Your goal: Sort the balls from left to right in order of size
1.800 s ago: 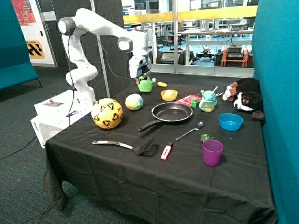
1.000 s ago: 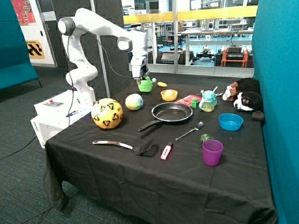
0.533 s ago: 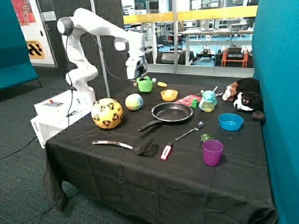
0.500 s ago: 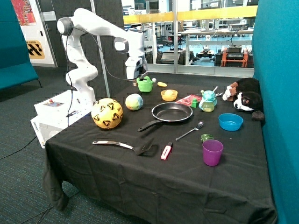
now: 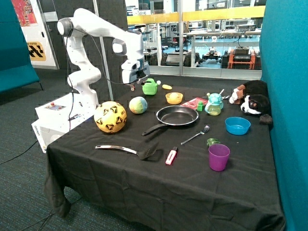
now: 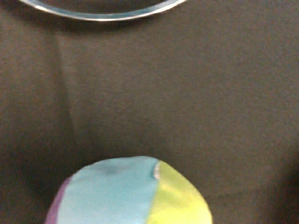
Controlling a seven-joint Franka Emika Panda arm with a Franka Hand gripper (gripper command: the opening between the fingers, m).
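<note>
A big yellow soccer ball (image 5: 110,117) sits near the table edge closest to the arm's base. A smaller pastel ball (image 5: 138,105), with blue, yellow-green and purple panels, sits between the soccer ball and the frying pan (image 5: 177,115). The small white thing beside the green watering can (image 5: 150,87) is its spout's head. A yellow ball rests in the orange bowl (image 5: 174,98). My gripper (image 5: 133,86) hangs above the table just behind the pastel ball and touches nothing. In the wrist view the pastel ball (image 6: 131,191) lies on the black cloth, with the pan's rim (image 6: 98,13) beyond it.
A black spatula (image 5: 130,150) and a red-and-white stick (image 5: 171,156) lie near the front edge. A fork (image 5: 195,135), purple cup (image 5: 219,157), blue bowl (image 5: 237,125), teal cup (image 5: 213,104) and plush dog (image 5: 250,101) stand beyond the pan, towards the teal wall.
My gripper has moved away from above the green watering can towards the arm's base side. It now hangs behind the pastel ball. The balls have not moved.
</note>
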